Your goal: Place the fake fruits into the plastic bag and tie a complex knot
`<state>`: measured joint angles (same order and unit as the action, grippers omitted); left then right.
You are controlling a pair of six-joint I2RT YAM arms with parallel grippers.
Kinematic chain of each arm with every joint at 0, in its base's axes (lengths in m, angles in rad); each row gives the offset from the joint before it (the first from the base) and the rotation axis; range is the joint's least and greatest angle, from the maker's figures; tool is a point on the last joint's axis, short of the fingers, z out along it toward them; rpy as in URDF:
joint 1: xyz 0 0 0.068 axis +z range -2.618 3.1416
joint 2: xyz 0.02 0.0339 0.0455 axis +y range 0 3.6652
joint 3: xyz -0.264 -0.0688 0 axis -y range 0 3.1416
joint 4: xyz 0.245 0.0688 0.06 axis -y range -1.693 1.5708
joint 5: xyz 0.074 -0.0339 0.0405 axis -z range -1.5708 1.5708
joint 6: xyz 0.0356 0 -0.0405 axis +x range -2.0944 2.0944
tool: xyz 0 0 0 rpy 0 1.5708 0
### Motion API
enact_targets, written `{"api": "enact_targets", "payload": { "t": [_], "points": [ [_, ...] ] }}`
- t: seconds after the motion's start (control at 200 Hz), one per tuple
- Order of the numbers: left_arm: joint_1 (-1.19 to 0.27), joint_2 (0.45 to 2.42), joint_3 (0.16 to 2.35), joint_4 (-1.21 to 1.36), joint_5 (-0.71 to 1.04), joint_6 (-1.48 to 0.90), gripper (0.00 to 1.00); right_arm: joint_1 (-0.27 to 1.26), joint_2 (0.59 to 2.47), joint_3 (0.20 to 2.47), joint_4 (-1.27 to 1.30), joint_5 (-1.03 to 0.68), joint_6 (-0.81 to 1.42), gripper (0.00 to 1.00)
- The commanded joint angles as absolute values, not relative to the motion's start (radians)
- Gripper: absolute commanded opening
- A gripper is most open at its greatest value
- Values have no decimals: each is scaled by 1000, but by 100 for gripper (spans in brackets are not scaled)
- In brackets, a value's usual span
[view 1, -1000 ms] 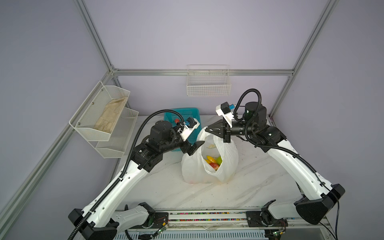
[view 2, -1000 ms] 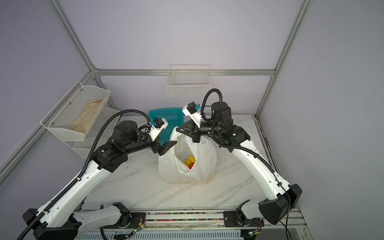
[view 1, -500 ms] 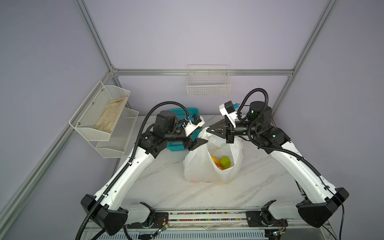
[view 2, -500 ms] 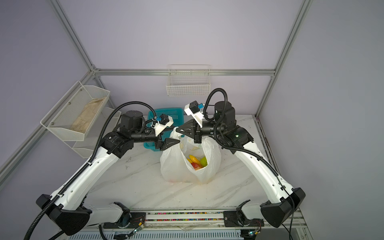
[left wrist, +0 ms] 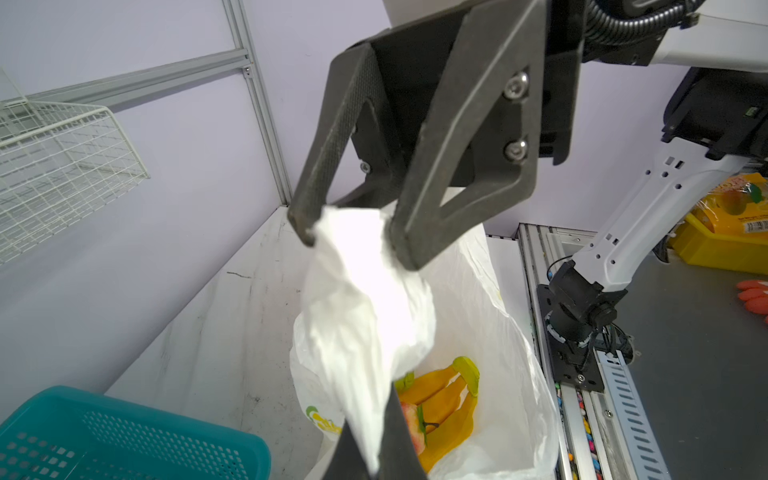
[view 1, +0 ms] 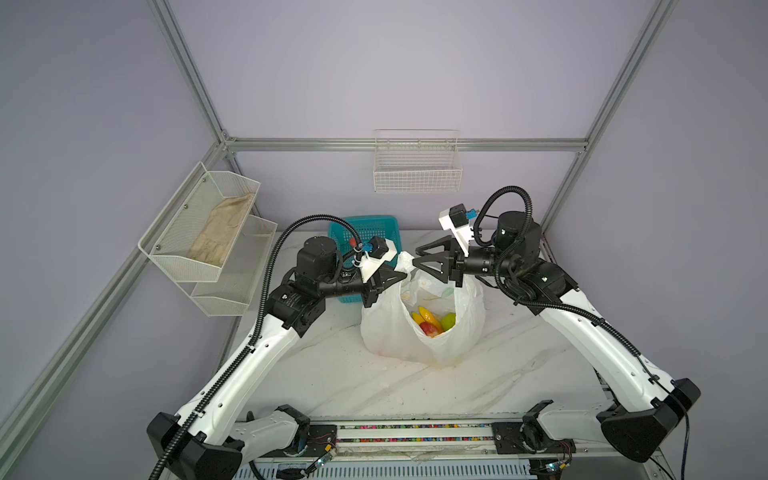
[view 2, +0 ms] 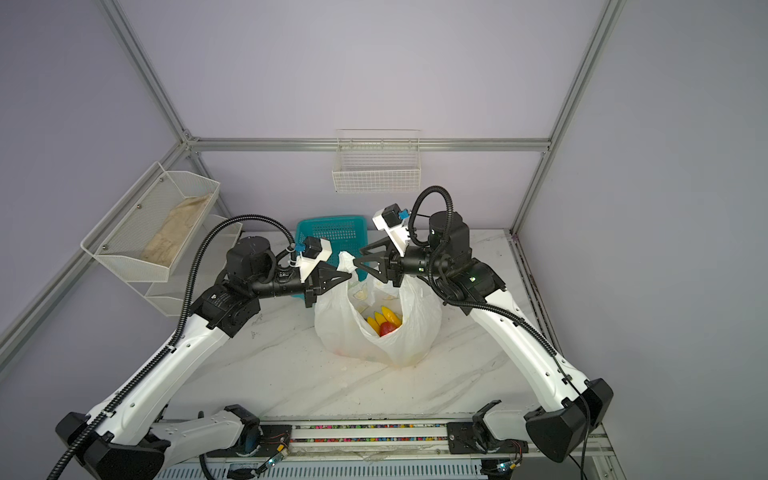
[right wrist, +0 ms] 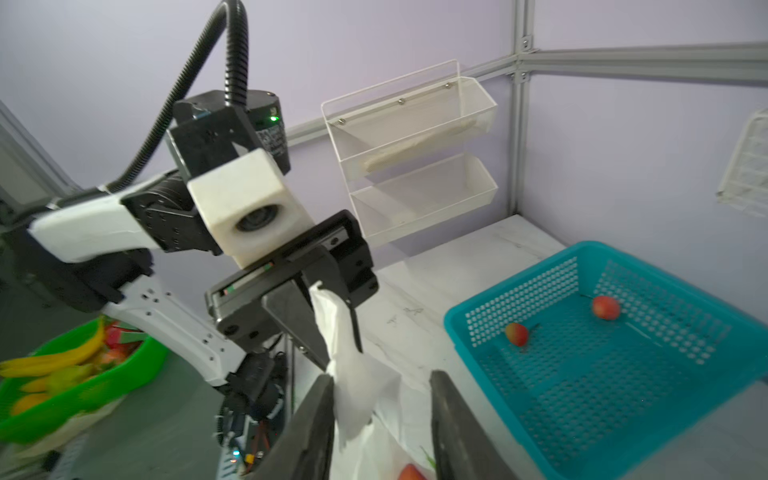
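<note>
The plastic bag (view 1: 467, 332) (view 2: 417, 336) stands open on the marble table in both top views. Fake fruits (view 1: 432, 322) (view 2: 384, 324) lie inside it: a yellow banana bunch (left wrist: 446, 401), a red-pink apple and something green. My left gripper (view 1: 403, 275) (view 2: 349, 274) (left wrist: 376, 449) is shut on the bag's bunched white handle (left wrist: 365, 299) (right wrist: 353, 374). My right gripper (view 1: 415, 258) (view 2: 358, 255) (right wrist: 380, 399) faces it, open, its fingers on either side of the same handle bunch. No knot is in view.
A teal mesh basket (view 1: 365, 232) (right wrist: 582, 374) behind the bag holds two red fruits (right wrist: 516, 333). White wire shelves (view 1: 199, 232) hang on the left wall with a beige cloth, and a wire basket (view 1: 417, 174) hangs on the back wall.
My left gripper has shut on the handle. My right gripper, shut on the handle before, has opened.
</note>
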<state>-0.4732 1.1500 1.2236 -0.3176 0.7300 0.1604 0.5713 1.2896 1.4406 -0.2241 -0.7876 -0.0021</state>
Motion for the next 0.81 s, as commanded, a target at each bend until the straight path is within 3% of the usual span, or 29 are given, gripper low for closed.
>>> {"api": "enact_targets", "payload": {
  "t": [0.0, 0.28, 0.495, 0.8],
  "points": [
    [-463, 1112, 1138, -162, 683, 43, 0, 568, 1177, 1400, -201, -577, 29, 65],
    [-463, 1114, 1088, -95, 648, -62, 0, 568, 979, 1258, -319, -430, -50, 94],
    [-463, 1118, 1092, -104, 638, -72, 0, 568, 900, 1142, -305, -506, -69, 97],
    [-463, 1111, 1100, -115, 643, -72, 0, 569, 908, 995, -213, -332, -127, 97]
  ]
}}
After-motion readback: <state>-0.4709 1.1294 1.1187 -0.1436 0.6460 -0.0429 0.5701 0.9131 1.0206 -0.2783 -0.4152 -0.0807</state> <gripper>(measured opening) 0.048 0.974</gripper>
